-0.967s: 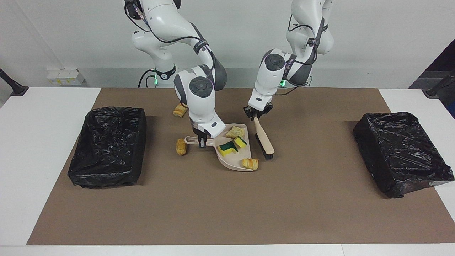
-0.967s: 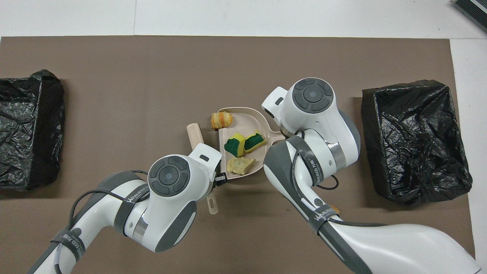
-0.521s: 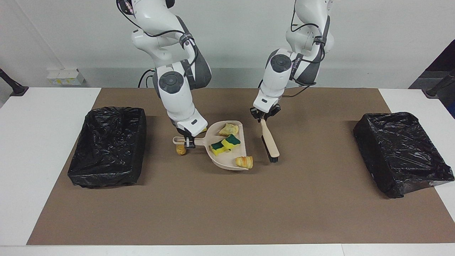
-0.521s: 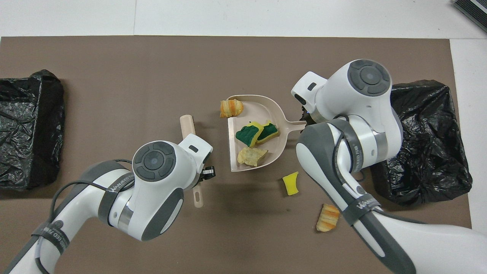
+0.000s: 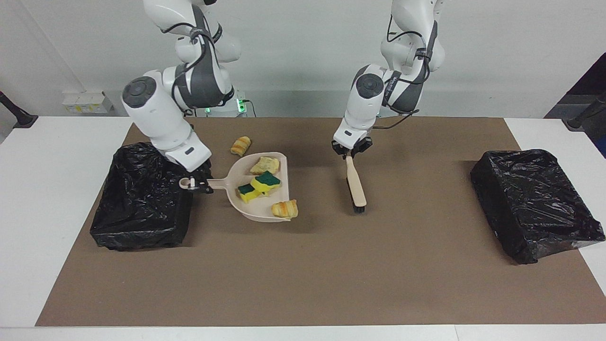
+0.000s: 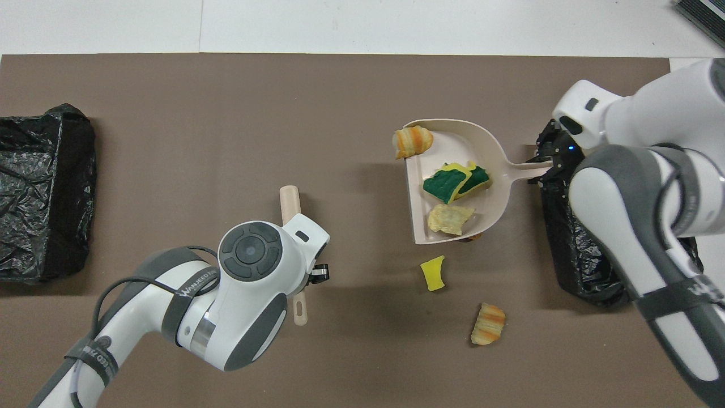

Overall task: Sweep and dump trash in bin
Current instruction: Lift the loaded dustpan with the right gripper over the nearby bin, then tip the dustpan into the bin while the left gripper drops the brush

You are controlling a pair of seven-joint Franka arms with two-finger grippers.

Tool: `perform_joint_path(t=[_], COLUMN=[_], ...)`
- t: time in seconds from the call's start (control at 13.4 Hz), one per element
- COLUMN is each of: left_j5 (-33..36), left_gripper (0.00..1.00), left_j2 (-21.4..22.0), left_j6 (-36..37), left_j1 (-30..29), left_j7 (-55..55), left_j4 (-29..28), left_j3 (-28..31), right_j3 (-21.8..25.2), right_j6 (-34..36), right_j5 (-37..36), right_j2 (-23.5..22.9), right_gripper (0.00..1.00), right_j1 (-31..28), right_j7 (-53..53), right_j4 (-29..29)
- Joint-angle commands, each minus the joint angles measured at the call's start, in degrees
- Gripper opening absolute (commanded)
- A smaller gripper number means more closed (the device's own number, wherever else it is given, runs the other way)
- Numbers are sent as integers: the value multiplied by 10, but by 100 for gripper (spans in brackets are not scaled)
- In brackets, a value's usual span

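Note:
My right gripper point(image 5: 198, 183) point(image 6: 545, 165) is shut on the handle of the beige dustpan point(image 5: 235, 171) point(image 6: 494, 170) and holds it raised beside the black-bagged bin point(image 5: 142, 199) point(image 6: 572, 249) at the right arm's end. In the pan lies some of the trash: two green-topped yellow sponges point(image 5: 258, 184) point(image 6: 456, 180), a bread crust point(image 5: 265, 165) point(image 6: 449, 218), and a roll point(image 5: 285, 209) point(image 6: 412, 141) at its open lip. A yellow sponge chunk point(image 6: 433, 272) and another roll point(image 5: 240, 145) point(image 6: 487, 323) lie on the mat, nearer to the robots than the pan. My left gripper point(image 5: 351, 150) point(image 6: 316, 273) is shut on the brush point(image 5: 355, 187) point(image 6: 290, 201), bristle end down by the mat.
A second black-bagged bin point(image 5: 535, 203) point(image 6: 39, 192) stands at the left arm's end of the table. The brown mat point(image 5: 303, 274) covers the table's middle, with white tabletop showing around it.
My right arm has lifted the loaded dustpan and carried it toward the bin at its end, uncovering a yellow chunk and a roll. The left gripper shifted slightly with the brush.

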State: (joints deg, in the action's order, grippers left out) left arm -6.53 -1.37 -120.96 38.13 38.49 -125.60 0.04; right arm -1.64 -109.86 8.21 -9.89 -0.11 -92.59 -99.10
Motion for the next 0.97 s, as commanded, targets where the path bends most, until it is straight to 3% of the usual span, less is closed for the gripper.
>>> perform_joint_path(t=[0.0, 0.3, 0.45, 0.74, 0.89], left_j5=[-34, -35, -35, -35, -35], left_gripper=[0, 0, 0, 0, 0], left_j2=[56, 127, 146, 163, 165], left_j6=[-4, -83, -90, -104, -121], left_j1=[54, 132, 161, 187, 186], left_j7=[37, 122, 156, 173, 164], left_j4=[-60, -164, -184, -214, -231], left_j3=[6, 5, 5, 5, 6], right_j3=[-7, -4, 0, 1, 1], right_j6=[20, 9, 5, -12, -7], right_j5=[20, 17, -2, -127, -186], right_j2=[38, 40, 41, 46, 50], right_gripper=[0, 0, 0, 0, 0], right_j1=[-59, -178, -218, -263, -264], right_j7=[-56, -187, -219, -210, -141], right_j4=[-15, -12, -11, -14, -16])
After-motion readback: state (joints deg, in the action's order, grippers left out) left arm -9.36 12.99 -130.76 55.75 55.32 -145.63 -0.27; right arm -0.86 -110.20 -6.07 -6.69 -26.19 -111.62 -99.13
